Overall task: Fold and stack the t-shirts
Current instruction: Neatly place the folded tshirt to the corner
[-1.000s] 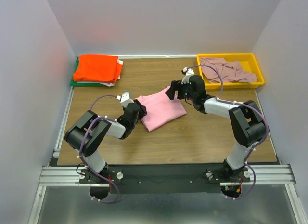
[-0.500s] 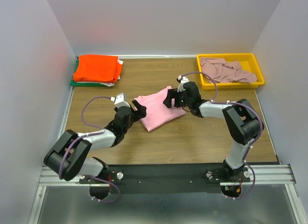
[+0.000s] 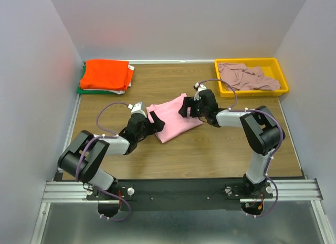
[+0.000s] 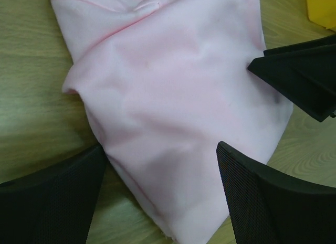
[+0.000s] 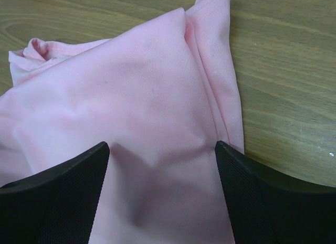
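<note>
Roughly at the middle of the wooden table (image 3: 210, 149) lies the light pink t-shirt (image 3: 174, 120), folded into a slightly skewed packet (its edges do not line up neatly, and a rumpled bit of hem shows at one corner in the right wrist view). Both arms reach in low over it from opposite sides. The left gripper (image 3: 156, 122) sits at the shirt's left edge with its jaws spread wide. In its own wrist view the two black fingers (image 4: 50, 202) stand well apart, with pink cloth lying flat between them, not pinched. The right gripper (image 3: 185, 108) is at the shirt's far right edge, likewise spread. Its fingers (image 5: 273, 202) straddle a broad stretch of cloth that dimples a little between them; whether the tips press on the fabric I cannot tell. From the left wrist camera the right gripper's dark fingers show across the shirt, at its opposite edge. At the table's far left corner a folded orange t-shirt (image 3: 105, 73) lies on top of a green t-shirt (image 3: 80, 89), of which only a thin edge shows. At the far right corner the yellow tray (image 3: 252, 92) holds a mauve t-shirt (image 3: 244, 76), crumpled and unfolded, well apart from the pink one.
</note>
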